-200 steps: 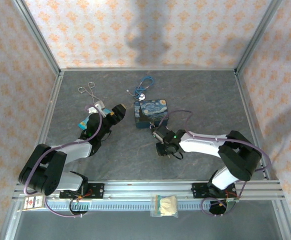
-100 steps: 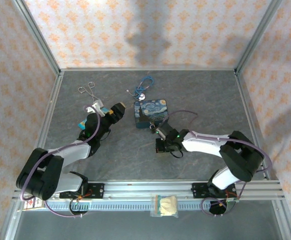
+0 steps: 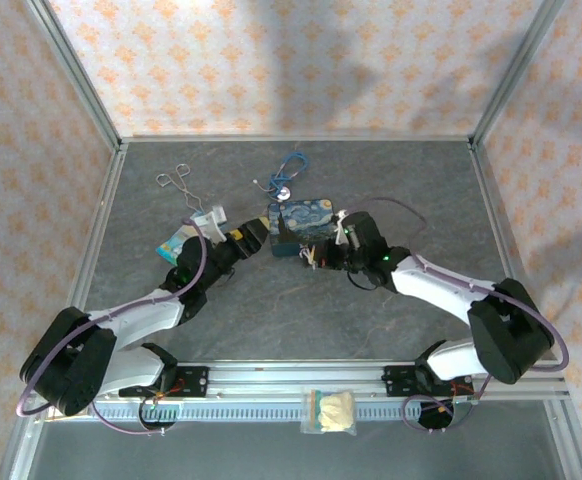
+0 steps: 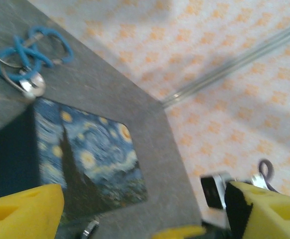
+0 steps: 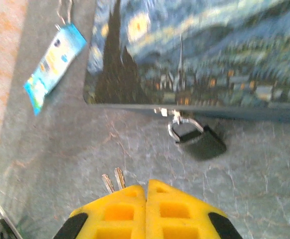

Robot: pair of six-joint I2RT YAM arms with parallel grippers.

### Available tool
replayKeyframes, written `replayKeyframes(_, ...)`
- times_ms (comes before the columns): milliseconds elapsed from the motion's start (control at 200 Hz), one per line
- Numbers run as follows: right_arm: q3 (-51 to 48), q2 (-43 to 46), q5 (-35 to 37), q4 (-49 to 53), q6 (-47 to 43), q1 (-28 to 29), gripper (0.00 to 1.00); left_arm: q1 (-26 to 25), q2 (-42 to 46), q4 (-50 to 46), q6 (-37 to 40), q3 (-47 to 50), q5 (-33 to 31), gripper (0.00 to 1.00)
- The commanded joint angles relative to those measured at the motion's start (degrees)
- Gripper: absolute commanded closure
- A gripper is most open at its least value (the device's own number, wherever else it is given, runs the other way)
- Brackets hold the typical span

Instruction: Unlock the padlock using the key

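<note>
The closed right end effector [image 5: 146,186] held the key [image 5: 112,180] near the locked padlock [image 5: 201,142], insertion and turning left to do; the left end effector [image 4: 145,214] gaped empty.

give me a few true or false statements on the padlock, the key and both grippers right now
1. The padlock hangs by its shackle from the front edge of the blue painted box. True.
2. The right gripper has its fingers spread wide. False: they are pressed together, with the key sticking out between them.
3. The key is inside the padlock. False: bare table separates them.
4. The left gripper is open, by the box's left side. True.
5. The stethoscope lies on top of the box. False: it lies on the table beyond the box.
</note>
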State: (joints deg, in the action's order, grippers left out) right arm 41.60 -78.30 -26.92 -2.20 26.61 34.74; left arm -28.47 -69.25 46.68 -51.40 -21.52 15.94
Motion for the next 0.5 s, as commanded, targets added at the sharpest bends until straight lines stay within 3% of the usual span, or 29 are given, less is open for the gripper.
replayKeyframes(0,1.44,1.76,-2.3,-6.77,1.11,-0.64,1.0,-2.8,-0.7,6.43,-1.94,1.13,2.34,0.28)
replayKeyframes(255,0.68,2.2,-2.93,-13.27,5.34,-0.6,1.0,-7.26,-8.48,13.69,-3.84,-1.87,3.46,0.47)
replayKeyframes(495,-0.71,2.63,-3.85,-15.82,6.26,-0.59,1.0,-7.93,-15.37,18.13,-5.34,-5.74,5.77,0.53)
